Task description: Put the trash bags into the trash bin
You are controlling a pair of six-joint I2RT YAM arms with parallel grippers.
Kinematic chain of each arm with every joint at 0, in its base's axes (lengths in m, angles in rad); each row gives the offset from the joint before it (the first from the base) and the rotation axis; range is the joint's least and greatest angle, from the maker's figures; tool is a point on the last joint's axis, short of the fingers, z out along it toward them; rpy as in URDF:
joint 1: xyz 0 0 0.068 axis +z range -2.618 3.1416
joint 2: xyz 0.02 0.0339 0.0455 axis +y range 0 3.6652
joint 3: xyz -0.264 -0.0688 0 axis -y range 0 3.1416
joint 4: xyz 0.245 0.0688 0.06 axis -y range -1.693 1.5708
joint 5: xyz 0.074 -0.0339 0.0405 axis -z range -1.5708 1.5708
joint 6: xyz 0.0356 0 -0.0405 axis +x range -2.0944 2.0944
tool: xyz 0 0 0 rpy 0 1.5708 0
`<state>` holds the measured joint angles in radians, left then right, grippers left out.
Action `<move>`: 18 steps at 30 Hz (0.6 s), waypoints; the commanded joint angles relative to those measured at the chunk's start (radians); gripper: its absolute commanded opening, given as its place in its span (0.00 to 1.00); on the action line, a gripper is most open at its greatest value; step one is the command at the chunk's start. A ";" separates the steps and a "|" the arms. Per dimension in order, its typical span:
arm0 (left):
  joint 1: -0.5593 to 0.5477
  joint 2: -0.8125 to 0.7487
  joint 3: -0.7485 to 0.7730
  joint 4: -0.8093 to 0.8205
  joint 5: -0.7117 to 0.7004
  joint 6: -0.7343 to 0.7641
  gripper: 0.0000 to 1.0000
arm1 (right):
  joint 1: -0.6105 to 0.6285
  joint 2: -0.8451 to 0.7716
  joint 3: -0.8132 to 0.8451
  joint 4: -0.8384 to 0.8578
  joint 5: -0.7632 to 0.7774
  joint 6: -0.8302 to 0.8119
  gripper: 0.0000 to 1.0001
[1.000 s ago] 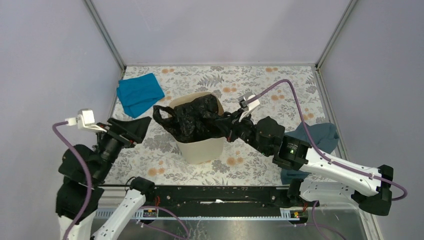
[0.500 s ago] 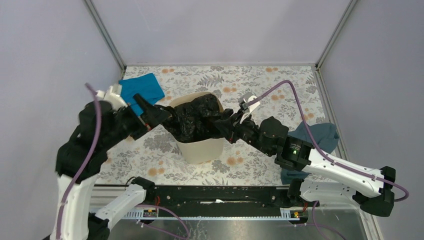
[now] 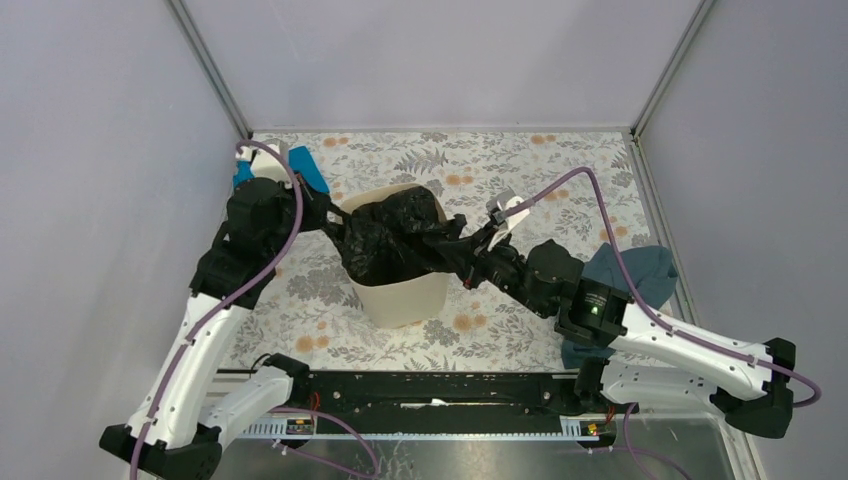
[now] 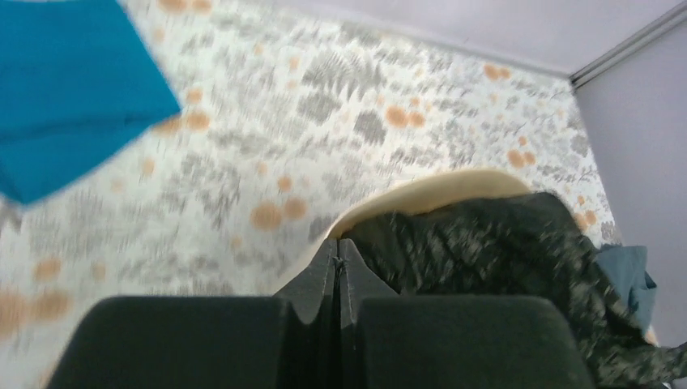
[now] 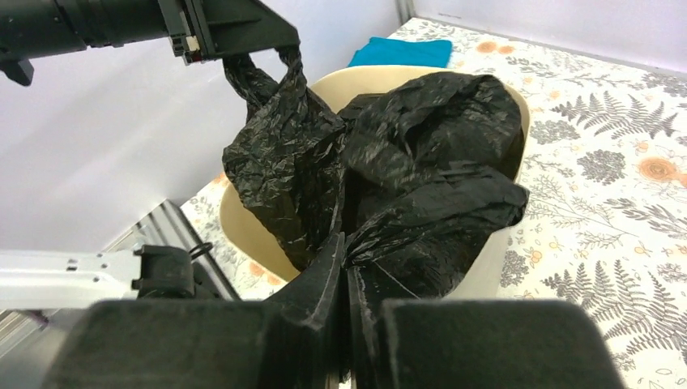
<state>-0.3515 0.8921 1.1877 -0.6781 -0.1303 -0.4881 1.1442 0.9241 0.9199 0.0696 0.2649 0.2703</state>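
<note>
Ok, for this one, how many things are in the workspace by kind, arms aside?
Black trash bag: 1
Beige bin: 1
Cloths: 2, a bright blue cloth and a blue-grey cloth
Total: 4

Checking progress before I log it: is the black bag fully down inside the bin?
No, the black bag bulges above the bin rim, one end held up by the left gripper.

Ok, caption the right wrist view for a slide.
Right gripper and left gripper hold the black trash bag over the beige bin.
</note>
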 commanded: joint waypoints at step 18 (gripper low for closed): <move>0.180 -0.162 -0.131 0.379 0.480 -0.049 0.48 | -0.135 0.084 0.024 0.075 -0.150 0.147 0.04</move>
<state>-0.1757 0.8047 0.9894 -0.1497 0.4015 -0.3981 1.0080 1.0252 0.9428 0.0795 0.1734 0.4004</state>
